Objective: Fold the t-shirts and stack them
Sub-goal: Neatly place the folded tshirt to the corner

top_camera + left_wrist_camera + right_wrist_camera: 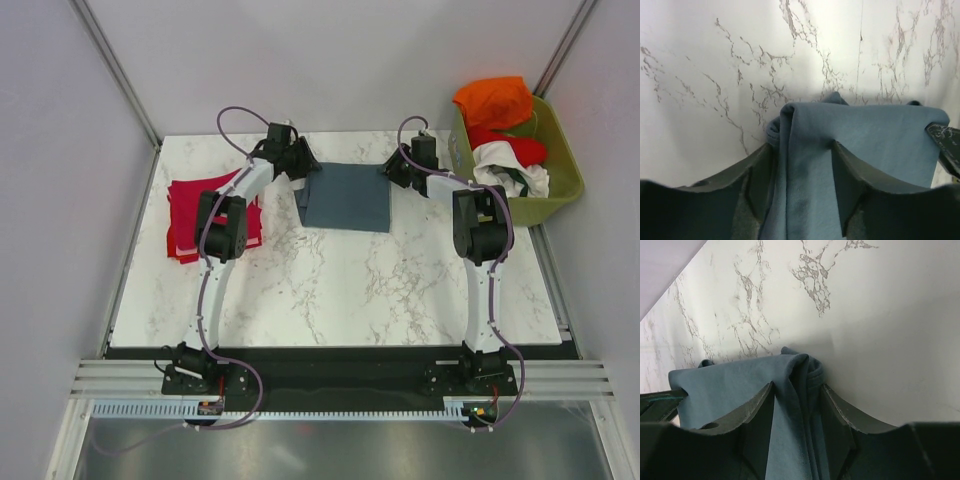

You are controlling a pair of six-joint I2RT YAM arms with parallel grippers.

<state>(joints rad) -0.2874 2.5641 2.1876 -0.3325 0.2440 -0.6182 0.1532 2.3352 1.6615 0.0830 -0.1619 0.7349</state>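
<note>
A slate blue-grey t-shirt point(345, 198) lies folded to a rectangle at the back middle of the marble table. My left gripper point(303, 172) is at its far left corner and my right gripper point(392, 172) at its far right corner. In the left wrist view the gripper point(801, 145) has a bunched fold of the shirt point(880, 135) between its fingers. In the right wrist view the gripper point(797, 385) is closing on the rolled edge of the shirt point(725, 385). A crimson red t-shirt point(190, 205) lies folded at the left, partly behind the left arm.
An olive-green basket point(565, 165) stands off the table's back right corner. It holds an orange shirt point(493, 100), a red one point(520, 148) and a white one point(505, 165). Grey walls close in the back and both sides.
</note>
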